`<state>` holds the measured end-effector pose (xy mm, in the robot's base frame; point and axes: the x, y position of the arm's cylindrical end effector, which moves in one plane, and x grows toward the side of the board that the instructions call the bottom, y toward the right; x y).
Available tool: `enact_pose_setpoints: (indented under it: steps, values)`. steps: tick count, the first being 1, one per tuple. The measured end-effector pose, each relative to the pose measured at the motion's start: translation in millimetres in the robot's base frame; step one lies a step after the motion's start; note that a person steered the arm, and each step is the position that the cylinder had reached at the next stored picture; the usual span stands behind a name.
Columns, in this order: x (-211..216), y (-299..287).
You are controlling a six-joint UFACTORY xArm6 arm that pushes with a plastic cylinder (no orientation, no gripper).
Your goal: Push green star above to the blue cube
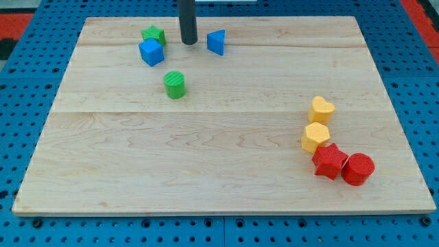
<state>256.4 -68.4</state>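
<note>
My tip point(188, 42) is the bottom end of a dark rod, and it sits on the wooden board point(206, 158) near the view's top. It has no claws to open or close, so it holds nothing. The green star point(153, 34) is to the view's left of my tip, a little way off and not touching it. The star sits just above the blue cube point(151, 52) and touches it, or nearly does. On the other side of my tip, close by on the view's right, is a blue block point(217, 42) with a pointy shape. Below my tip, toward the view's bottom, stands a green cylinder point(175, 84) on its own. Far away, at the view's bottom right, 4 blocks sit close together: a yellow heart point(320, 109), a yellow block point(315, 136) just under it, a red star point(329, 161), and a red cylinder point(358, 169) beside the star.
</note>
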Motion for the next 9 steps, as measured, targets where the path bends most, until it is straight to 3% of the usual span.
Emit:
enact_pose_setpoints:
  steps: [2,5,7,8,9]
  values:
    - [-13,10]
    - [-60,-122]
    - [15,-108]
    - [19,-104]
    - [-49,-161]
